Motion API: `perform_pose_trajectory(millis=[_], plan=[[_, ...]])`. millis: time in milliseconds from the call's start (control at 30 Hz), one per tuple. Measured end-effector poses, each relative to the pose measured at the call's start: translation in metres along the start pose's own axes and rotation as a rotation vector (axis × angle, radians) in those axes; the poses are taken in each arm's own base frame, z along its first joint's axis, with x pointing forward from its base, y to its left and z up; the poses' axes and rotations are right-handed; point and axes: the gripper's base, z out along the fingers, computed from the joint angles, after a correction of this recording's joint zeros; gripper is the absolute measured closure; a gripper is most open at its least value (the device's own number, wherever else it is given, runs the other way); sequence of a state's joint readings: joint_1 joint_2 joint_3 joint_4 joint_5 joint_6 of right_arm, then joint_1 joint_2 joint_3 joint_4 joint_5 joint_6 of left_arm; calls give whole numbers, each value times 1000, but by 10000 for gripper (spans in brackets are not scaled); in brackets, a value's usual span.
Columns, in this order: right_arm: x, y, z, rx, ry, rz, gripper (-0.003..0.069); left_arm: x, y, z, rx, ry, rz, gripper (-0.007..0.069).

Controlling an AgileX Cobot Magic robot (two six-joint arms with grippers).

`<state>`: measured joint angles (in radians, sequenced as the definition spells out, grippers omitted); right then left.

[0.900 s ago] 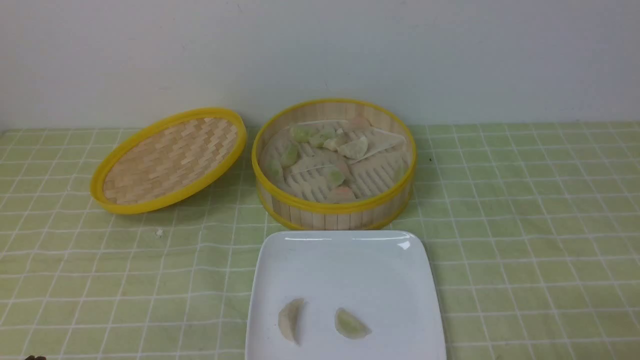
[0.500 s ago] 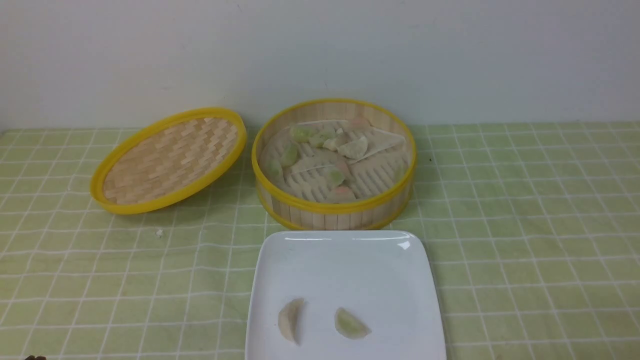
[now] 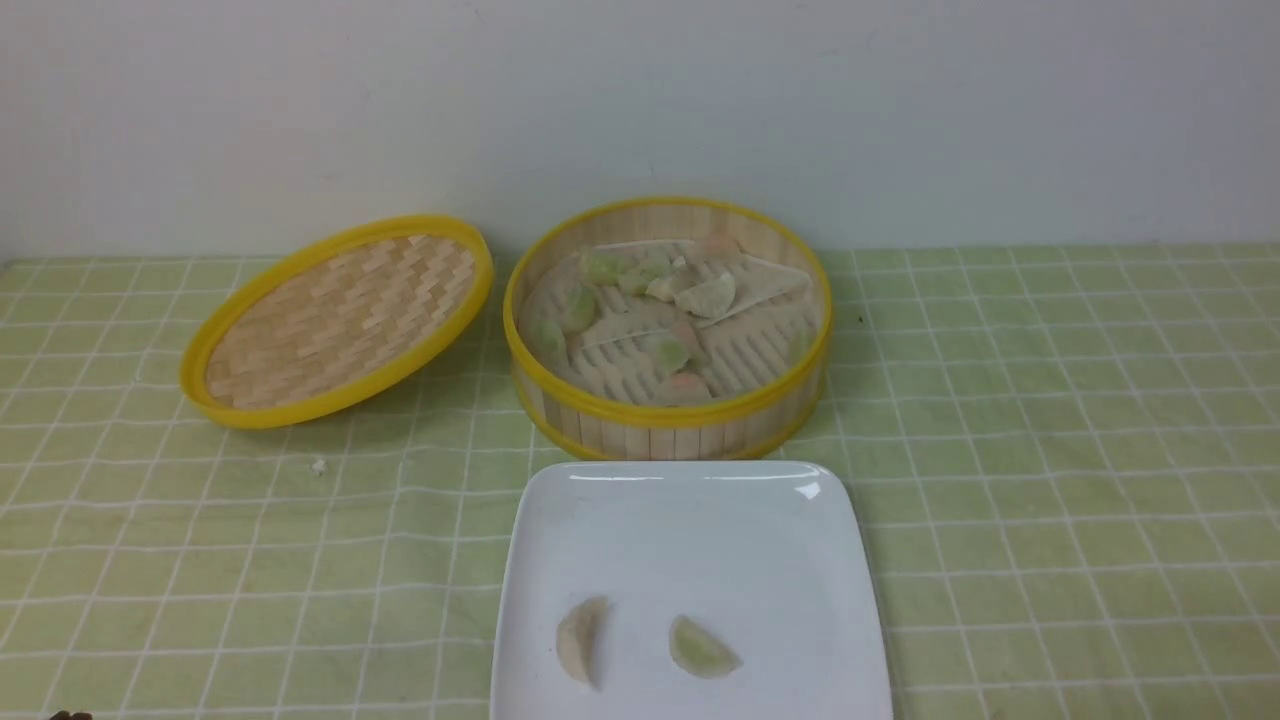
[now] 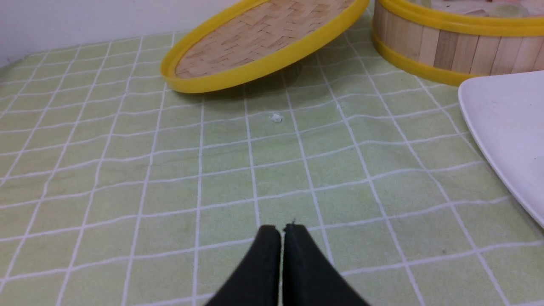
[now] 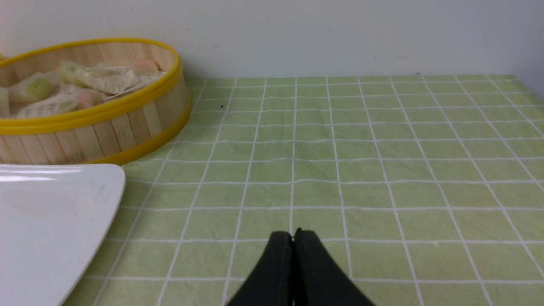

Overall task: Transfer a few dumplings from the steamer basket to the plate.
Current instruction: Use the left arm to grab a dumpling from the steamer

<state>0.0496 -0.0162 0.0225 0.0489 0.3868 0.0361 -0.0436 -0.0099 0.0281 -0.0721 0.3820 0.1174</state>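
The steamer basket (image 3: 668, 412) stands at the middle back and holds several dumplings (image 3: 708, 297) in green, cream and pink. In front of it lies the white plate (image 3: 690, 520), bearing a cream dumpling (image 3: 581, 637) and a pale green dumpling (image 3: 700, 648). My left gripper (image 4: 282, 229) is shut and empty, low over the cloth to the left of the plate (image 4: 505, 123). My right gripper (image 5: 293, 233) is shut and empty over the cloth to the right of the plate (image 5: 46, 212) and basket (image 5: 93, 123). Only a dark speck of the left gripper (image 3: 70, 715) shows in the front view.
The woven yellow-rimmed lid (image 3: 338, 318) leans tilted left of the basket. A small white crumb (image 3: 318, 465) lies on the green checked tablecloth (image 3: 1050, 450). A white wall runs along the table's back.
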Motion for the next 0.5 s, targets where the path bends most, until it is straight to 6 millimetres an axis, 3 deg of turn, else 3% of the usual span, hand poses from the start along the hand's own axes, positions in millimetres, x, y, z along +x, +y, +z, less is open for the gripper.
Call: perform_pose_trajectory(millis=[267, 400, 500], plan=[[0, 0, 0, 0, 0, 0, 673, -2, 0, 0, -4, -29, 1, 631], [-1, 1, 0, -10, -13, 49, 673, -17, -1, -1, 28, -188, -234, 631], [-6, 4, 0, -55, -81, 285, 673, -26, 1, -4, 60, -288, -456, 631]])
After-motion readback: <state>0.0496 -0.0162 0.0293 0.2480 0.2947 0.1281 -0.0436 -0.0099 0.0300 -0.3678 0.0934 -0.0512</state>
